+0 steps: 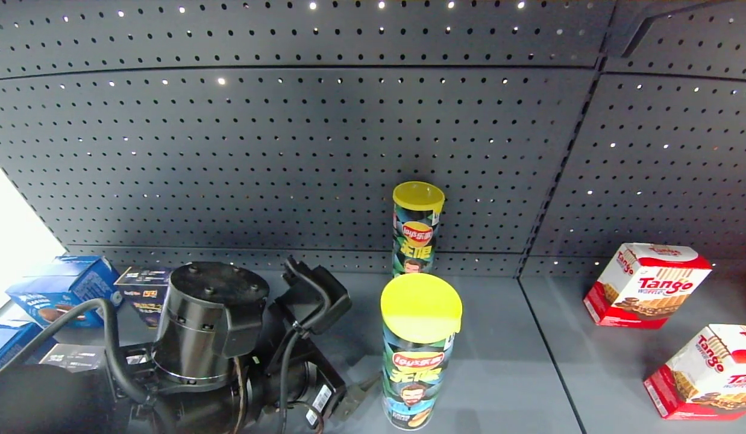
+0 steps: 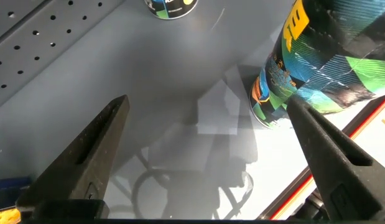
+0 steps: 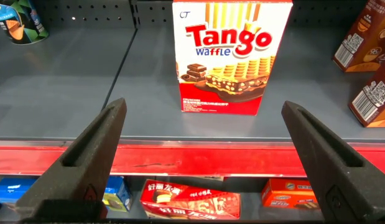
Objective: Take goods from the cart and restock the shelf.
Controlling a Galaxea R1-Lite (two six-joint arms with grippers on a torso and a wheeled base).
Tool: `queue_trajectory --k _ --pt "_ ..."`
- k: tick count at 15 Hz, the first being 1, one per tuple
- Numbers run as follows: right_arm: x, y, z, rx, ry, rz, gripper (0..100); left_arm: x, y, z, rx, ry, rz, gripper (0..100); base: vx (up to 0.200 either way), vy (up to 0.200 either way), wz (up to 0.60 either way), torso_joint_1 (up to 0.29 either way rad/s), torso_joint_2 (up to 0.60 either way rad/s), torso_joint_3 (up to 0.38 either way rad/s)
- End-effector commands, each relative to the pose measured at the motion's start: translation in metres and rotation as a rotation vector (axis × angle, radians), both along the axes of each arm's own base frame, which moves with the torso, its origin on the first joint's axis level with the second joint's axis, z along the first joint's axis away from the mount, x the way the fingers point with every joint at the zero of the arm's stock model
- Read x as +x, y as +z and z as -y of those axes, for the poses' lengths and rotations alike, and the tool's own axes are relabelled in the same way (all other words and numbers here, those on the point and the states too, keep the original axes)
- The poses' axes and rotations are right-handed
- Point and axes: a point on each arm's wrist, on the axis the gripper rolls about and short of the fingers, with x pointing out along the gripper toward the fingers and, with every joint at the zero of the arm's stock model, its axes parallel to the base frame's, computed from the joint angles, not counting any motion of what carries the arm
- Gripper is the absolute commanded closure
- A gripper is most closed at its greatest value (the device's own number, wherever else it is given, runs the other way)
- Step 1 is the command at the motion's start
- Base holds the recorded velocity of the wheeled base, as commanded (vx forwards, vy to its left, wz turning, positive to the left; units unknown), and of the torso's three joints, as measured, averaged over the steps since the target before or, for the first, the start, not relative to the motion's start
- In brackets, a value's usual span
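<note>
A grey pegboard [image 1: 288,150] backs the shelf [image 1: 505,361]. The left arm [image 1: 210,325] sits at the lower left of the head view, over the shelf. Two wafer boxes [image 1: 647,283] stand at right, one behind the other. At centre, the front can [image 1: 418,355] stands low in the frame and the back can [image 1: 416,232] stands against the pegboard. Blue boxes [image 1: 65,289] sit at far left. The left hand [image 2: 206,104] is spread apart, one finger just beside the front can. The right hand [image 3: 203,107] is spread apart and empty, facing a wafer box.
</note>
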Motion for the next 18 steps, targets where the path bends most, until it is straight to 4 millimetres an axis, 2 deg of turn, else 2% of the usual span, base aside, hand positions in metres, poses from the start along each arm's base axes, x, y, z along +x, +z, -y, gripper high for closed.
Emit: queue_trajectory --k 1,9,12,15,18 --pt "0.000 0.000 0.000 0.000 0.001 -0.001 0 0.000 -0.001 0.001 0.002 -0.001 -0.003 0 0.000 0.000 0.00 0.000 0.00 0.000" --pt "0.000 0.000 0.000 0.000 0.000 -0.001 0 0.000 -0.003 -0.001 0.008 0.002 -0.010 0 0.000 0.000 0.00 0.000 0.00 0.000" --pt "0.000 0.000 0.000 0.000 0.000 -0.001 0 0.002 -0.001 -0.009 0.004 0.034 -0.003 0 0.000 0.000 0.00 0.000 0.00 0.000" --pt "0.000 0.000 0.000 0.000 0.001 -0.001 0 -0.001 0.014 -0.020 -0.032 0.071 0.047 0 0.000 0.000 0.00 0.000 0.00 0.000" --pt "0.000 0.000 0.000 0.000 0.001 -0.001 0 -0.005 0.033 -0.039 -0.077 0.143 0.115 0 0.000 0.000 0.00 0.000 0.00 0.000"
